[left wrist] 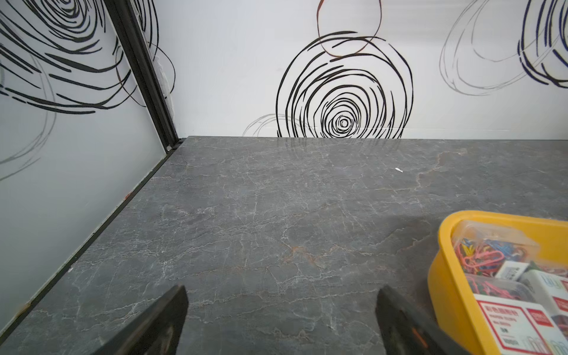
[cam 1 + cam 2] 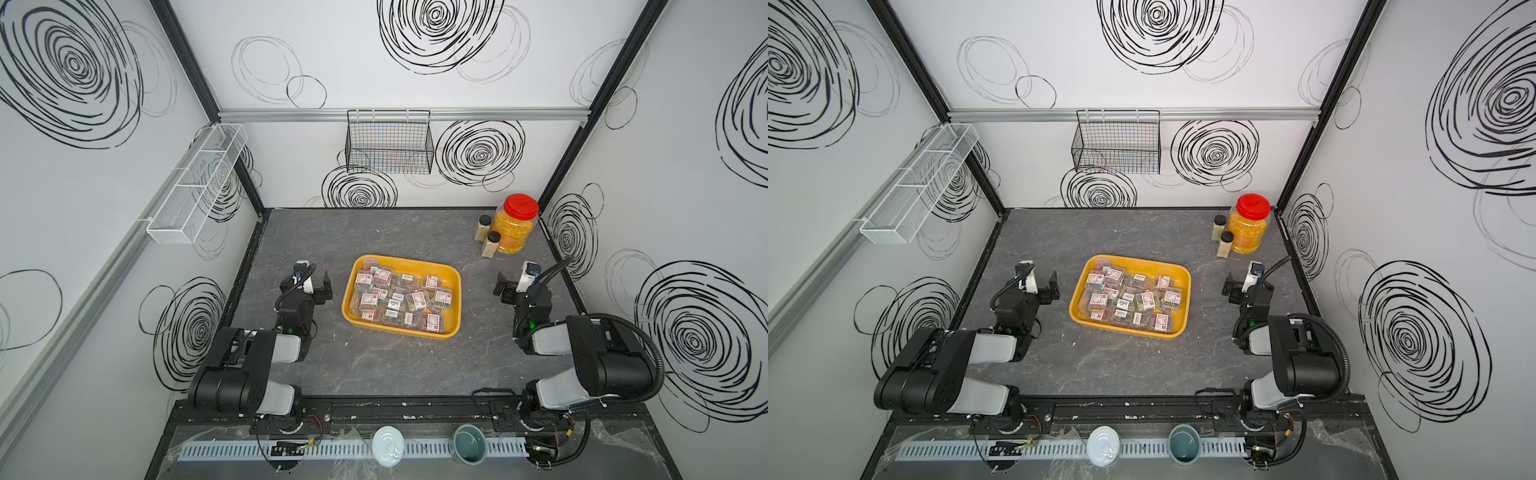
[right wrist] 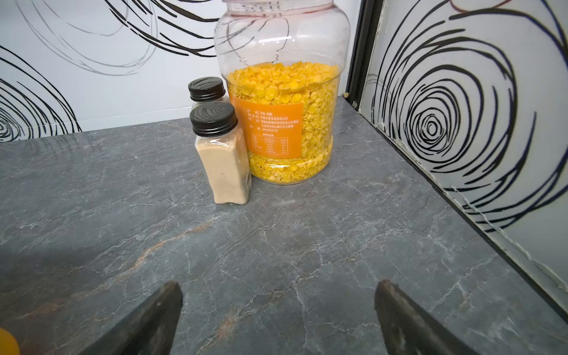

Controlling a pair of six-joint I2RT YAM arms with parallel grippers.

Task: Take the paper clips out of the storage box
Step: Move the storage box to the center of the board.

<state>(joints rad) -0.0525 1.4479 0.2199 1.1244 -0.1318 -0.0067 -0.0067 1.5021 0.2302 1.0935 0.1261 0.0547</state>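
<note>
The storage box, a shallow yellow tray (image 2: 386, 325) (image 2: 1113, 325), sits mid-table in both top views. It is filled with several paper clips cases (image 2: 399, 297) (image 2: 1129, 297), clear with white-and-red labels. My left gripper (image 2: 313, 278) (image 2: 1040, 282) hovers left of the tray, open and empty. My right gripper (image 2: 513, 280) (image 2: 1241, 284) stands right of it, also open and empty. In the left wrist view the gripper (image 1: 282, 290) has bare table between its fingers, with the tray's corner (image 1: 445, 276) and cases (image 1: 507, 319) beside it. The right wrist view shows its gripper (image 3: 279, 285) over bare table.
A red-lidded jar of yellow kernels (image 2: 515, 226) (image 3: 282, 123) and two black-capped bottles (image 2: 490, 244) (image 3: 222, 156) stand at the back right corner. A black wire basket (image 2: 388, 143) and a white mesh rack (image 2: 195, 183) hang on the walls. A can (image 2: 387, 445) and cup (image 2: 469, 444) sit at the front.
</note>
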